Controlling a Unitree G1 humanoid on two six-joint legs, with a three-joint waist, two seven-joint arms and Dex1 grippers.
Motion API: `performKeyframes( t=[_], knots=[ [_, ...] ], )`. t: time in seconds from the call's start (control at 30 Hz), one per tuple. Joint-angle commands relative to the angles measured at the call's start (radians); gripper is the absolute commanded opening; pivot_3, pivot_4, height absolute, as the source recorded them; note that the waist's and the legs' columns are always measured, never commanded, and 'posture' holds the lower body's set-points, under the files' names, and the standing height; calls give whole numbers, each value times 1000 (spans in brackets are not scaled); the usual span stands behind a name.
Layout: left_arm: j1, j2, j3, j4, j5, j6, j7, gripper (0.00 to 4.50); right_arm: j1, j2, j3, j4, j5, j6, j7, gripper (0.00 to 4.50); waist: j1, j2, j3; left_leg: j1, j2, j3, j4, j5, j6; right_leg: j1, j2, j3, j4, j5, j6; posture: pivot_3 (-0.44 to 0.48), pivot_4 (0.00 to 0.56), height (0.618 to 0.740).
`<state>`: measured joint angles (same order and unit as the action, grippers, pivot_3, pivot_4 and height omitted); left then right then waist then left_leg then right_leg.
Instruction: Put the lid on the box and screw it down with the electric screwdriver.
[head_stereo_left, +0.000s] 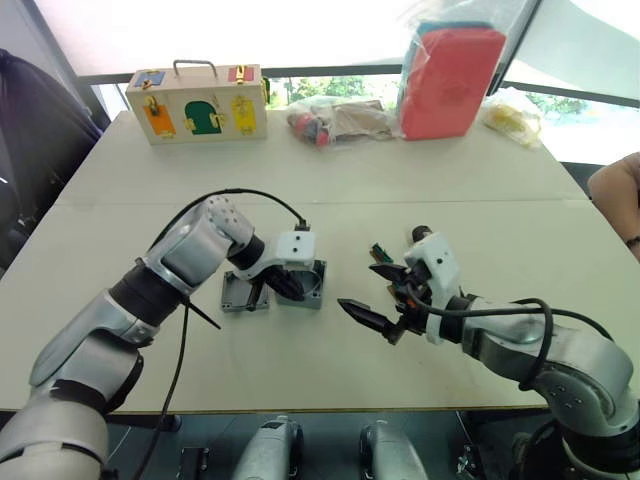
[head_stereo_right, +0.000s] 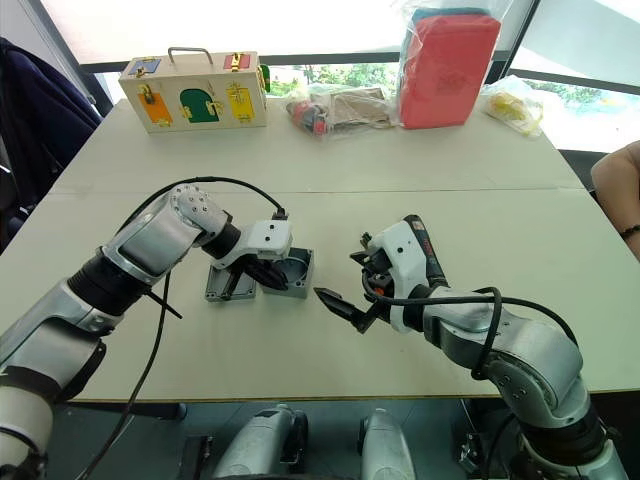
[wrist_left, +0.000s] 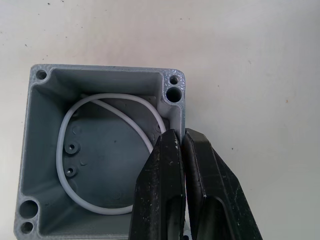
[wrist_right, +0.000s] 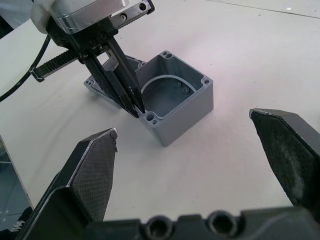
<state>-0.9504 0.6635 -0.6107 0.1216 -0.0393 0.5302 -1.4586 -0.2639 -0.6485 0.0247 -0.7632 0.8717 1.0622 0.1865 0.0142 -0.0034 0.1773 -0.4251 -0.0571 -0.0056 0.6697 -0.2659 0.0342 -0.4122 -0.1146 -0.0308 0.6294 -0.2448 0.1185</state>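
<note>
grey box (wrist_right: 175, 107) sits open near the tabletop's middle with your left gripper (wrist_left: 182, 145) pinched shut on its wall, so turn it while the wide-open right gripper (wrist_right: 195, 165) waits.

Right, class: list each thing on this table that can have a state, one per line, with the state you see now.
box: open, upright, white ring inside, no lid on it.
lid: lying flat on the table beside the box, not fitted.
left hand: fingers shut, tips at the box wall.
right hand: fingers open, holding nothing.
wooden box: coloured doors shut.
red bag: upright, inside clear plastic.
</note>
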Motion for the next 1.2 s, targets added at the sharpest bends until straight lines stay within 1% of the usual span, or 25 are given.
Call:
performKeyframes(
  t=[0.03, 0.13, 0.23, 0.33, 0.47, 0.57, 0.73, 0.83, 0.93, 1.0, 1.1, 1.13, 1.17, 1.2],
  knots=[
    [-29, -15, 21, 58, 15, -120, -34, 45, 13, -7, -30, -37, -9, -21, 17, 4500, 1, 0, 0, 0, 0, 0, 0, 0, 0, 0, 0, 0, 0, 0, 0, 0, 150, 740],
    [-53, -19, 48, 126, -1, -324, -106, 45, 23, -12, -33, -33, -21, -27, 31, 4500, 0, 0, 0, 0, 0, 0, 1, 0, 0, 0, 0, 0, 0, 0, 0, 0, 150, 740],
    [-95, -47, 66, 213, -47, -444, -153, 45, 28, -13, -32, -28, -37, -32, 41, 4500, 0, 0, 0, 0, 0, 0, 1, 0, 0, 0, 0, 0, 0, 0, 0, 0, 150, 740],
    [-143, -69, 29, 331, -20, -609, -156, 45, 34, -7, -30, -25, -56, -38, 46, 4500, -1, 0, 0, -1, 0, 0, 1, 0, 0, 0, 0, 0, 0, 0, 0, 0, 150, 740],
    [-212, -101, -48, 508, -18, -778, -156, 45, 47, 14, -22, -33, -76, -42, 30, 4500, -2, 0, 0, -1, 0, 0, 2, 0, 1, -1, 0, 0, 0, 0, 0, 0, 150, 740],
    [-253, -127, -87, 606, -26, -854, -156, 45, 65, 26, -25, -45, -87, -43, 17, 4500, -2, 0, 0, -1, 0, 0, 2, 0, 1, -1, 0, 0, 0, 0, 0, 0, 150, 740],
    [-292, -149, -163, 691, -72, -920, -156, 45, 89, 41, -37, -59, -93, -40, 2, 4500, -1, -1, 0, -3, 0, 0, 10, -3, 6, 1, 0, 0, 2, 0, 1, 0, 150, 740],
    [-318, -156, -191, 750, -48, -965, -156, 858, 95, 43, -41, -61, -95, -41, 5, 4500, -2, -1, 0, -3, 0, 0, 12, -4, 7, 2, 0, 0, 1, 0, 1, 0, 150, 740],
    [-338, -168, -165, 777, -65, -946, -156, 1898, 90, 39, -40, -56, -93, -42, 20, 4500, -1, -1, 0, -3, 0, 0, 12, -4, 7, 2, 0, 0, 1, 0, 1, 0, 150, 740],
    [-361, -137, -165, 753, -114, -879, -156, 2638, 76, 29, -35, -51, -90, -43, 45, 4500, -2, -1, 0, -3, 0, 0, 12, -4, 7, 2, 0, 0, 1, -1, 1, 0, 150, 740],
    [-399, -58, -132, 670, -213, -739, -156, 2638, 56, -4, -46, -54, -59, -53, 125, 4500, -4, -1, 1, -3, 0, 0, 12, -4, 7, 2, 0, 0, 1, -1, 2, 0, 150, 740],
    [-407, -12, -111, 618, -257, -663, -156, 2638, 43, -17, -54, -52, -38, -54, 159, 4500, -9, -1, 1, -3, 0, 0, 12, -4, 7, 2, 0, 0, 2, -1, 2, 0, 150, 740],
    [-402, 59, -70, 539, -302, -545, -156, 2638, 11, -31, -56, -43, -14, -50, 197, 4500, -11, -1, 1, -3, 0, 0, 12, -4, 7, 1, 0, 0, 2, -1, 2, 0, 150, 740],
    [-395, 107, -42, 481, -330, -461, -156, 2638, -12, -40, -57, -35, 2, -47, 221, 4500, -16, -1, 2, -3, 0, 0, 12, -4, 7, 1, 0, 0, 2, -1, 2, 0, 150, 740]
  ],
)
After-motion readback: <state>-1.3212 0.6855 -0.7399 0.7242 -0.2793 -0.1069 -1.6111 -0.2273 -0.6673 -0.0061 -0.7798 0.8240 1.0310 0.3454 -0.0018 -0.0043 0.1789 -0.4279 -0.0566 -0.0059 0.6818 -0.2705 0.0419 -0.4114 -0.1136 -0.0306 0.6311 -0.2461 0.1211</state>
